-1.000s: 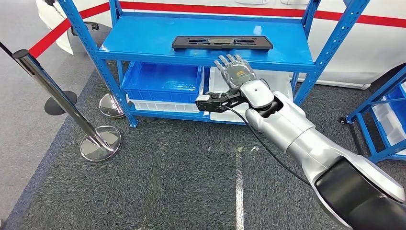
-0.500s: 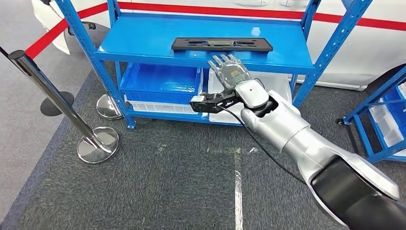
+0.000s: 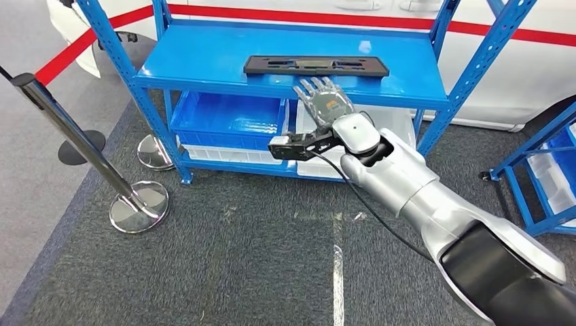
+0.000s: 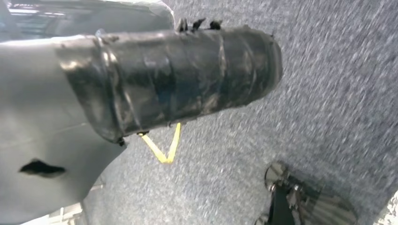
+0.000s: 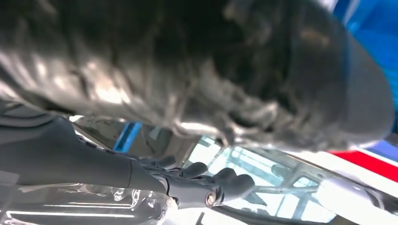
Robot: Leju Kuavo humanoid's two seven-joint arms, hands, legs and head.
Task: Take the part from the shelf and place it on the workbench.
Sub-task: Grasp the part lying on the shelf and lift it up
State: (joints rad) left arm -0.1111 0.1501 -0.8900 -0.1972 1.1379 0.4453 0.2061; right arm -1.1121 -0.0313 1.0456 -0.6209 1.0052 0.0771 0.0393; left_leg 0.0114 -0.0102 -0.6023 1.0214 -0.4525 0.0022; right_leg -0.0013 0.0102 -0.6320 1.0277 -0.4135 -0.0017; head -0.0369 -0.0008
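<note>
Reaching toward the blue shelf (image 3: 204, 58), the right hand (image 3: 325, 103) is raised in front of the top board's front edge with its fingers (image 3: 311, 86) spread apart and nothing in them — so by my reading the task is at its very start, with the approach under way and the grasp, the lift, the carry and the set-down on the workbench all left to do. The black flat part (image 3: 316, 65) lies lengthwise on the top board, near its front edge, untouched. It sits just beyond and above the fingertips in the head view: close, apart from them, with a strip of bare blue between. The left hand (image 4: 173, 79) hangs over the grey carpet (image 4: 328, 93); whether its fingers are apart or curled I cannot tell.
</note>
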